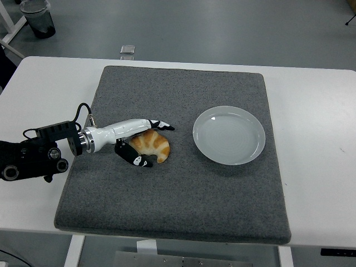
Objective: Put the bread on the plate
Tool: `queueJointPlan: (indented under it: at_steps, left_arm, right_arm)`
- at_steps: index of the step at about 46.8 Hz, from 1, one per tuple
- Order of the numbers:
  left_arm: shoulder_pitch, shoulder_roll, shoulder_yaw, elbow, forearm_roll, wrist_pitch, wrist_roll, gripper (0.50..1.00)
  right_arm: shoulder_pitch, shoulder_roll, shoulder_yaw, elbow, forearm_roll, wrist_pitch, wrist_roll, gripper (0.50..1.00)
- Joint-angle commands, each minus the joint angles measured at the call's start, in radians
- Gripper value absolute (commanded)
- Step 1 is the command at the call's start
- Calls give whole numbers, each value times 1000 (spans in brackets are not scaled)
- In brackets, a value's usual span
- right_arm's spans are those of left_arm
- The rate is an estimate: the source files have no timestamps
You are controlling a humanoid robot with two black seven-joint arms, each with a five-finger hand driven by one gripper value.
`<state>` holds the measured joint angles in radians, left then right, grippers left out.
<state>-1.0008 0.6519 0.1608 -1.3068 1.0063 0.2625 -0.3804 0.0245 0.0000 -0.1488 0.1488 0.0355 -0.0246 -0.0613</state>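
Observation:
A golden croissant, the bread [153, 145], lies on the grey mat left of centre. My left hand [150, 142] reaches in from the left and brackets it: the white fingers [158, 124] lie along its far side and the black thumb [136, 159] lies against its near side. The bread still rests on the mat. An empty white plate [228, 134] sits on the mat to the right, about a hand's width from the bread. My right arm does not show.
A grey felt mat [183, 200] covers most of the white table [317, 111]. A small clear object [128, 50] lies at the table's far edge. A dark bin [38, 16] stands on the floor at top left.

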Motion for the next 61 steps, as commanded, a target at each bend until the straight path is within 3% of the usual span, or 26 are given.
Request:
queueJointPlan:
  at_steps: [1,5,15,29,43,54,61]
  left_arm:
    - [2,0,2,11,0,0,-11,928]
    - [2,2,2,17,0,1,-26,874]
    - [2,0,2,32,0,1,-68,500]
    - [-10,3,-26,69,2,46,-123,500]
    - [-10,14,-37,73,-6,52,-123,500]
    - [-10,25,-129,136,-2,50,-130,500]
    - [-54,71,-150,133,2,44,-137,500]
  right_arm:
    - [0,0,0,0,0,0,0,930]
    - [0,0,0,0,0,0,0,930]
    - [0,0,0,0,0,0,0,930]
    - [-2,0,0,0,0,0,0,930]
    - [-2,0,0,0,-2,0,0,930]
    - [-3,0,-2,0,-2,0,0,930]
    - [-3,0,-2,0,-2,2,0,930]
